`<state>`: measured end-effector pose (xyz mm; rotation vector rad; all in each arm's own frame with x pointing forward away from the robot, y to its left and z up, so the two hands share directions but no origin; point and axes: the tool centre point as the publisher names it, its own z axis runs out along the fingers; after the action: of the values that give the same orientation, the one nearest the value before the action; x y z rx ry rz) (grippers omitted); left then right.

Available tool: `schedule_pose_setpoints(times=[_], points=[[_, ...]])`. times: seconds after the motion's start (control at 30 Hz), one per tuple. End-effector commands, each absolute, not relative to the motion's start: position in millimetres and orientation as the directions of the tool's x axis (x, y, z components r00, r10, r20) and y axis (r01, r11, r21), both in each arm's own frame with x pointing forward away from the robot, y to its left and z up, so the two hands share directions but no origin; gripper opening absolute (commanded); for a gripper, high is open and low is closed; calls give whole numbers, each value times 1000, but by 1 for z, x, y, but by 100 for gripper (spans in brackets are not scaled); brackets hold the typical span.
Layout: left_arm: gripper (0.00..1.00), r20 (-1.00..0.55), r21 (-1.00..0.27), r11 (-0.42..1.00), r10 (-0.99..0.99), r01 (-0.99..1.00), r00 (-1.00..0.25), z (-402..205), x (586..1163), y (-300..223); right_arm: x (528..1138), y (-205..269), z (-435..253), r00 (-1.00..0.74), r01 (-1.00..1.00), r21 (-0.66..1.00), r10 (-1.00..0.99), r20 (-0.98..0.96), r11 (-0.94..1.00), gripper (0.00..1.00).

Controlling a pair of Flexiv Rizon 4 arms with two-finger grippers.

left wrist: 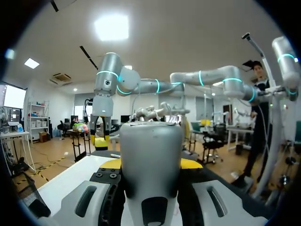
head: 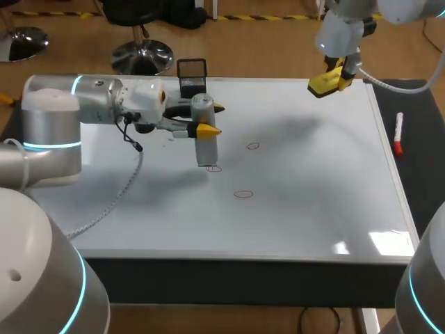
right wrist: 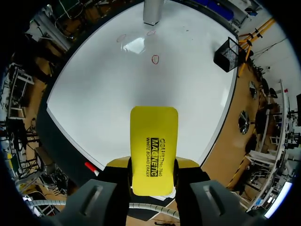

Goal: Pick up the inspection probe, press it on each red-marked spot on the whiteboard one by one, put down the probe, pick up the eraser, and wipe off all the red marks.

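The grey cylindrical probe (head: 204, 136) stands upright over the whiteboard (head: 299, 188), with my left gripper (head: 211, 119) shut on its upper part. Its lower end is at a red circle (head: 213, 168). Two more red circles (head: 252, 146) (head: 243, 194) lie to the right, one farther back and one nearer the front. In the left wrist view the probe (left wrist: 150, 155) fills the space between the yellow fingertips (left wrist: 192, 163). My right gripper (head: 336, 75) hangs above the board's far right corner, shut on the yellow eraser (head: 324, 83) (right wrist: 154, 146). Its wrist view shows the probe (right wrist: 153, 12) and the circles (right wrist: 155, 59).
A black mesh basket (head: 192, 76) stands at the board's far edge behind the probe. A red-and-white marker (head: 398, 133) lies on the dark table right of the board. My left arm (head: 83, 104) stretches over the board's left part.
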<state>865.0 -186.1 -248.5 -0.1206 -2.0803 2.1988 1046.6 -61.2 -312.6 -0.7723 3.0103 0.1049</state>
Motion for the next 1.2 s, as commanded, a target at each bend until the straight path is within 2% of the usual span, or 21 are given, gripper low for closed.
schedule_pose_setpoints(times=[0.03,1.2], points=[[0,29,-998,-57,155,-38,-988,-257,870,-195,1047,-62,-311,-876,-483,54,-481,-45,874,0],[0,71,-996,-37,201,-79,-977,-293,875,-202,1047,-62,-311,-876,-483,54,-481,-45,874,0]])
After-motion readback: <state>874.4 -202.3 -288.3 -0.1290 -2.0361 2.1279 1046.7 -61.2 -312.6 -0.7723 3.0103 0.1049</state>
